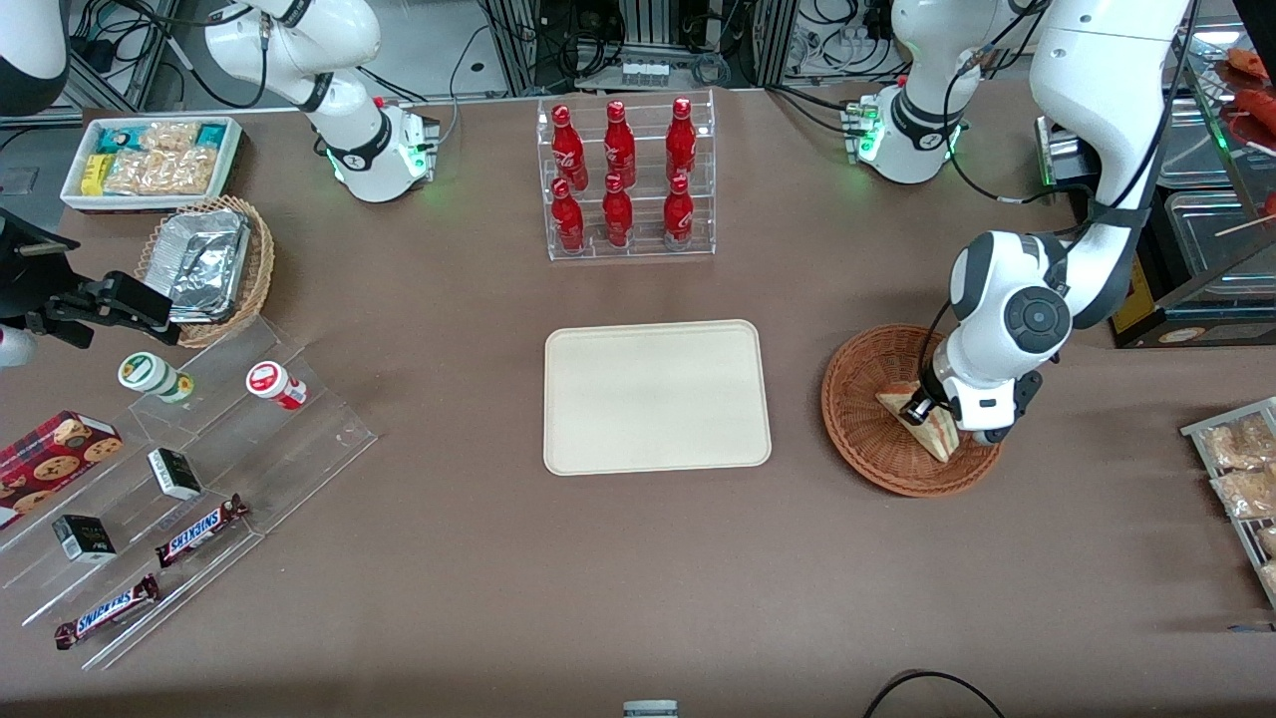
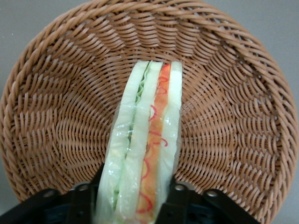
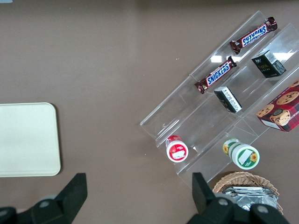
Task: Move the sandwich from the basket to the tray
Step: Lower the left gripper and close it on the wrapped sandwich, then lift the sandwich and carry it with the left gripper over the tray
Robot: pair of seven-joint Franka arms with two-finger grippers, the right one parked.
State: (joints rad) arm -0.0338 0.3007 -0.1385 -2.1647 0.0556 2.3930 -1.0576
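The sandwich (image 1: pixel 934 433), a pale bread wedge with red and green filling along its edge (image 2: pixel 145 135), rests in the reddish-brown wicker basket (image 1: pixel 855 399) (image 2: pixel 51 116). My left gripper (image 1: pixel 945 411) reaches down into the basket. Its black fingers (image 2: pixel 176 192) press against both bread faces of the wedge, so the gripper (image 2: pixel 135 189) is shut on the sandwich. The wedge's tip touches the basket's weave. The cream tray (image 1: pixel 656 396) (image 3: pixel 25 140) lies flat beside the basket, toward the parked arm's end, with nothing on it.
A clear rack of red bottles (image 1: pixel 625 179) stands farther from the front camera than the tray. Toward the parked arm's end are stepped acrylic shelves with snacks (image 1: pixel 179 479), a tan basket of foil containers (image 1: pixel 204 259) and a white snack box (image 1: pixel 150 160). Wrapped packets (image 1: pixel 1241 469) lie at the working arm's end.
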